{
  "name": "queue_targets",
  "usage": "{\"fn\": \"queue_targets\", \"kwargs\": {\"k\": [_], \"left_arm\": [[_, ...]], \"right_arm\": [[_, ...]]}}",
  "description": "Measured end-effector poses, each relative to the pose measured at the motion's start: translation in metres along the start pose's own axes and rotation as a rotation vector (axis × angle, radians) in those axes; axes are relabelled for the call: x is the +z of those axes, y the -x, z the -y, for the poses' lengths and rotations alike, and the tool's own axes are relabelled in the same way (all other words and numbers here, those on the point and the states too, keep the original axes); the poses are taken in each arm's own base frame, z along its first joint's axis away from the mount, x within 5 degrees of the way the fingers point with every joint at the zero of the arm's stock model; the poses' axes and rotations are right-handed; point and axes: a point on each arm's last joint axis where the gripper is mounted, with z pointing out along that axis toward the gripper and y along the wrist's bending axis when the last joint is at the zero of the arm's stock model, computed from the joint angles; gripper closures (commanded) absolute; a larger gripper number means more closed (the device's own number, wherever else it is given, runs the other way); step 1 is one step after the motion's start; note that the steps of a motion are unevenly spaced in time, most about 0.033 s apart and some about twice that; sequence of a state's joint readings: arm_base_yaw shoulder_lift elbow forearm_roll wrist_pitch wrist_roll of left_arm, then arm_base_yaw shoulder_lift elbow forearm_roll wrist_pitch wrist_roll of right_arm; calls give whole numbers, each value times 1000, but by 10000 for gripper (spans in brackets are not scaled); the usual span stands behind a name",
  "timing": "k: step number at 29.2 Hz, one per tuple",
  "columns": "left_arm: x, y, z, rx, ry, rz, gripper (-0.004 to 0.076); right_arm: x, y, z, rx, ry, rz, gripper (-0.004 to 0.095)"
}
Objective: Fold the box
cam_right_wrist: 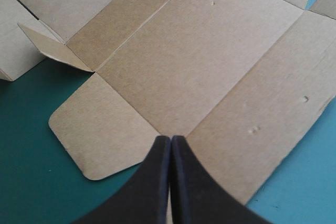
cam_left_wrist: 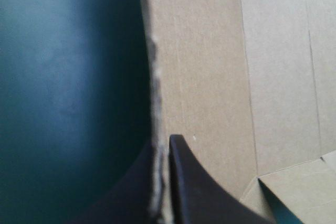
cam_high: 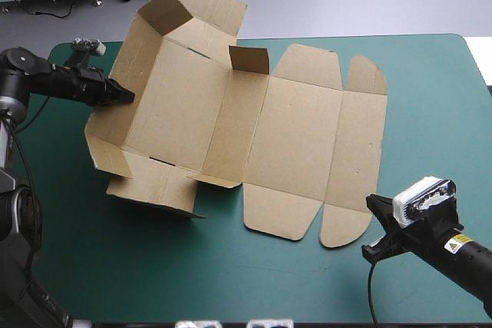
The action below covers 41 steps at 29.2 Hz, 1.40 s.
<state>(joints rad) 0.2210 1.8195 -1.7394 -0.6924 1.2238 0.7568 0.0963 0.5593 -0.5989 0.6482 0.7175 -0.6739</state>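
Here, left pincer (cam_high: 128, 97) on the box (cam_high: 292, 136) wall, right pincer (cam_high: 370, 200) just beside

Matt brown board box (cam_high: 292, 128), frayed at one cut edge; smooth matt teal-green cover (cam_high: 231, 282)

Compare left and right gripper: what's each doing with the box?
The left gripper is shut on the box, pinching the edge of its raised left wall; the right gripper is shut on nothing. The left gripper is at the upright end, the right gripper by the flat lid end. Shared: both have their fingers together.
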Motion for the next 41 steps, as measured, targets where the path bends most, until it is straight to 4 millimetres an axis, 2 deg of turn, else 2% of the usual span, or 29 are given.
{"fn": "queue_targets", "kwargs": {"k": [4,8,11,17,24,29,34,37,39,41], "left_arm": [[-18,27,31,133,28,50,723],[-16,42,76,329,68,17,723],[-7,44,110,498,122,-58,723],[-3,41,172,795,171,-142,724],[-20,34,228,1034,191,-114,724],[-16,21,253,1128,215,-101,724],[18,-10,265,1213,231,-142,724],[33,-31,275,1288,229,-110,724],[34,-40,276,1315,247,-69,724],[34,-50,274,1336,267,-21,724]], "right_arm": [[0,2,0,15,-4,22,928],[-2,7,0,9,-9,41,928],[-7,17,1,-7,-28,82,928],[-16,42,6,-41,-84,135,928],[-8,70,15,-56,-106,134,928],[-14,95,20,-109,-156,184,928],[-15,121,27,-132,-185,168,928],[-8,127,33,-127,-193,92,928],[-1,129,36,-119,-189,45,928],[14,127,43,-102,-179,-18,928]]}}
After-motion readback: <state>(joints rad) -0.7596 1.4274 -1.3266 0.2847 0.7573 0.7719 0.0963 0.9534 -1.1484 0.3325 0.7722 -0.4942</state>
